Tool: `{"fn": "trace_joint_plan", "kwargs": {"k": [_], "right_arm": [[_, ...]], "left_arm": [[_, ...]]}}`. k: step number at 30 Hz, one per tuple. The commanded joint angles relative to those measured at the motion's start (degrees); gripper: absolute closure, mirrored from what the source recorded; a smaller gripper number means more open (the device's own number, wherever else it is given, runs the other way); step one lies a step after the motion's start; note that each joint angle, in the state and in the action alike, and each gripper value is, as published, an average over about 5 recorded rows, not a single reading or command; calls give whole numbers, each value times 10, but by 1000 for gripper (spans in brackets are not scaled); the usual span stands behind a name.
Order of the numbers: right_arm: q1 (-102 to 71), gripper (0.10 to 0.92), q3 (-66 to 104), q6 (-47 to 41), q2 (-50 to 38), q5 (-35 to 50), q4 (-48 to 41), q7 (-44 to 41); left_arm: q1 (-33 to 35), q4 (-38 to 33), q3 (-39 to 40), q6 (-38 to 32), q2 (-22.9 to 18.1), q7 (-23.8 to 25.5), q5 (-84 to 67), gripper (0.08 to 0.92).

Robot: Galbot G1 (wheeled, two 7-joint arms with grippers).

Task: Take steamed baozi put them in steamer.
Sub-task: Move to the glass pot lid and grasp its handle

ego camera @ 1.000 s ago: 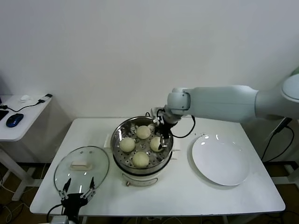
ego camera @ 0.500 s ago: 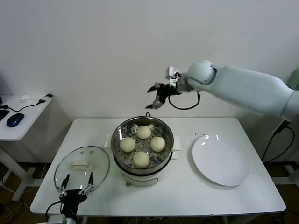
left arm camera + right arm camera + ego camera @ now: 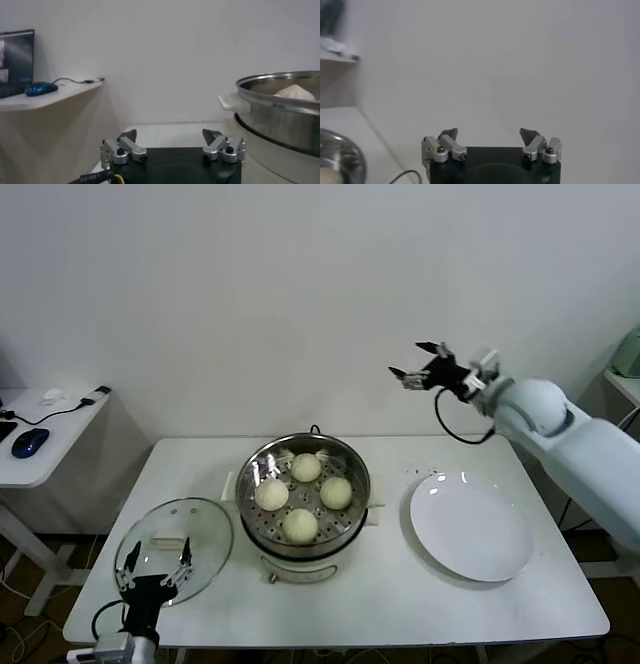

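Four steamed baozi (image 3: 303,495) are seen lying on the perforated floor of the steamer (image 3: 303,536), which stands near the middle of the white worktop (image 3: 400,604). The buns are set in a loose diamond: one toward the wall, one toward the robot, one on each side, none stacked. In the left wrist view the steamer's steel rim (image 3: 280,107) is shown with the top of one bun (image 3: 295,92) rising just above it.

The right pincer (image 3: 424,371) is held high in the air, above and behind the white plate (image 3: 471,529), well apart from the steamer; its fingers are spread wide and nothing is held between them. The same spread, empty state is confirmed in the right wrist view (image 3: 489,134).

The left pincer (image 3: 153,568) is placed low at the near edge of the worktop, over the near rim of the glass lid (image 3: 175,547), which lies flat beside the steamer on the robot's left. Its fingers are likewise parted and nothing is gripped (image 3: 170,137).

A side table (image 3: 45,434) carrying a blue mouse (image 3: 29,440) is shown at the far left.
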Motion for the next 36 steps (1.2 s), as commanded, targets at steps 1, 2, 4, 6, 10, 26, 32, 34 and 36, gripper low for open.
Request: {"fn": "trace_joint_plan", "kwargs": {"k": [1,2,4,6,10,26,32,34,36], "right_arm": [[-532,203,479,107,71,-126,72,61],[-550,203,489,123,93,-136,72,57],[-581,203,502,151,131,-152,71,50],[-606,203,511,177,166,-167,68,44],[-646,203,516,222,230,-187,61,34],[-733,203,487,287,348,-258,44,35],[-736,203,485,270,353,-261,57,39],[-736,203,484,267,354,-263,60,40],[-736,203,484,265,356,-264,63,40]], "left_arm": [[-12,17,-1,-26,8,-1,10,177],[-16,23,-2,-36,9,0,20,177],[-24,32,-5,-56,11,2,40,177],[-31,42,-9,-79,12,1,68,177],[-44,69,-15,-125,15,-22,165,177],[-34,165,-22,-180,40,-218,606,177],[-36,197,-18,-144,56,-211,725,177],[-44,208,-17,-123,61,-209,738,177],[-55,219,-17,-110,68,-204,740,177]]}}
